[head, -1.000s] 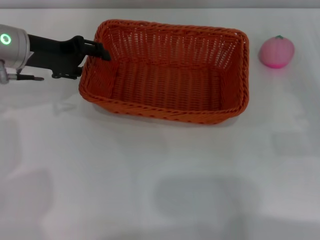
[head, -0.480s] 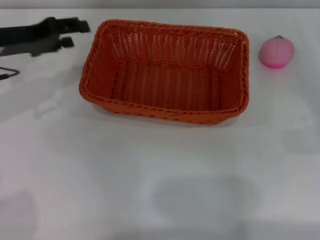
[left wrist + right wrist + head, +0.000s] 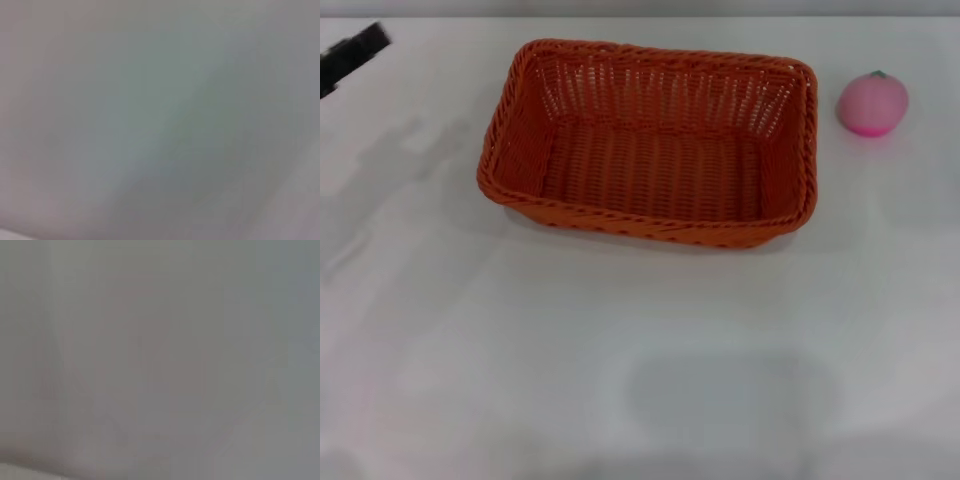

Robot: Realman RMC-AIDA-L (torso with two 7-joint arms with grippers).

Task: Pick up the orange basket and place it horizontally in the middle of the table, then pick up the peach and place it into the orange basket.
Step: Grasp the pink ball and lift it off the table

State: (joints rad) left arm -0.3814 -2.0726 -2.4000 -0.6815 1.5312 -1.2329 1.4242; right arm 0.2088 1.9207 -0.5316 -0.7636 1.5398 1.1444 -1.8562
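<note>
Left pincer (image 3: 355, 55) far-left, orange basket (image 3: 650, 140) well apart.

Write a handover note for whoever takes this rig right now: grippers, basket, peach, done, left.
Left gripper: only a dark tip shows at the far left edge of the head view, well clear of the basket, holding nothing.
Right gripper: not in view.
Orange basket: lying lengthwise on the table, toward the far side, empty, nothing gripping it.
Peach: on the table, right of the basket, apart from it.
Done: basket looks placed.
Left: pick up the peach and put it in the basket.
</note>
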